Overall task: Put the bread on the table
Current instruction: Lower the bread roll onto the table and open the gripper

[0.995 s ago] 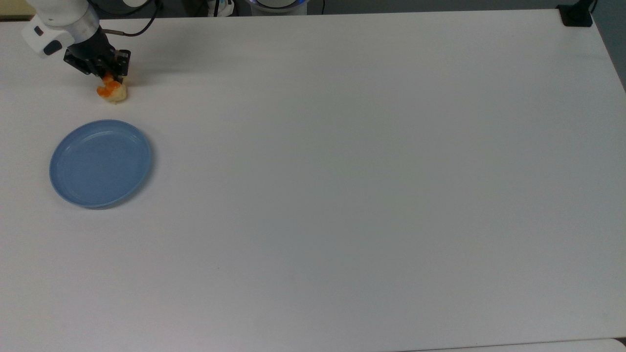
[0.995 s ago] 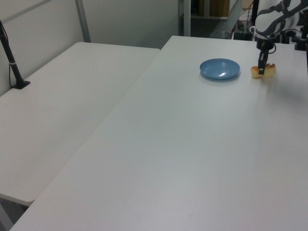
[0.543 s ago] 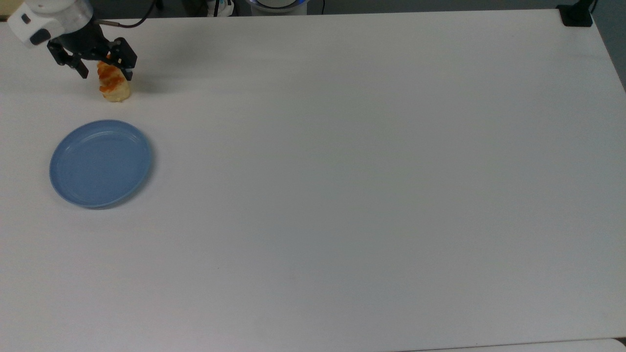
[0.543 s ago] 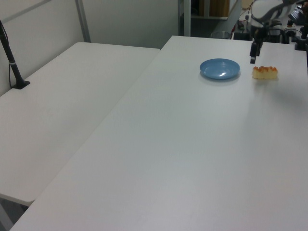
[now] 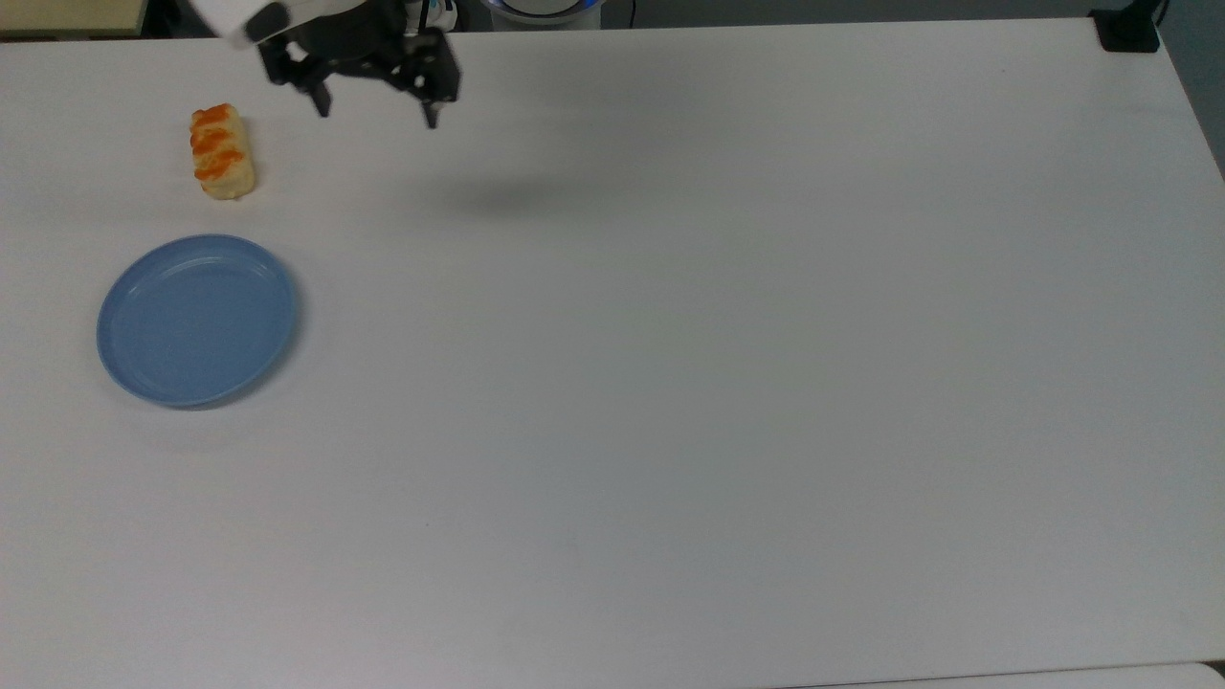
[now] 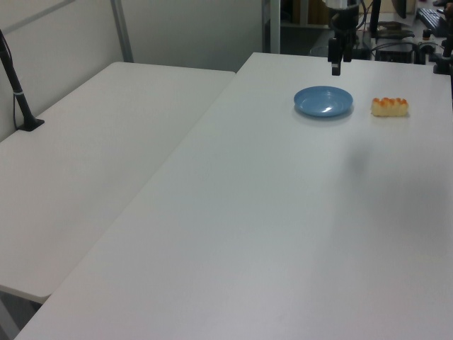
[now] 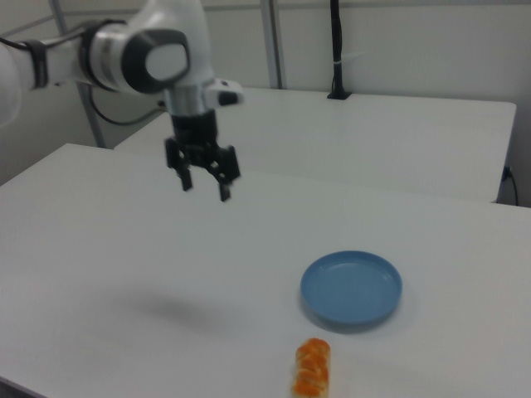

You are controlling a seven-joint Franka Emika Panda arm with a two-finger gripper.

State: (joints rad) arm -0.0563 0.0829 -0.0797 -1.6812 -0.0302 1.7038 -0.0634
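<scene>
Bread: your pale-tan oblong roll with orange glaze (image 5: pixel 222 151) lies on the smooth white tabletop (image 5: pixel 727 316), well apart from the fingers.
Gripper: your black two-finger gripper (image 5: pixel 376 107) hangs spread and empty (raised).
Risk: low, unless you swing back and nudge it.

A round blue plate (image 5: pixel 196 320) lies flat with nothing on it, toward the top view's left. A black mount (image 5: pixel 1127 29) sits at the far corner on the top view's right. In the left view a second white table (image 6: pixel 92 163) stands alongside, carrying a black post (image 6: pixel 15 88) on a small base; the right view shows that post (image 7: pixel 336 50) upright behind the plate (image 7: pixel 351 288).
</scene>
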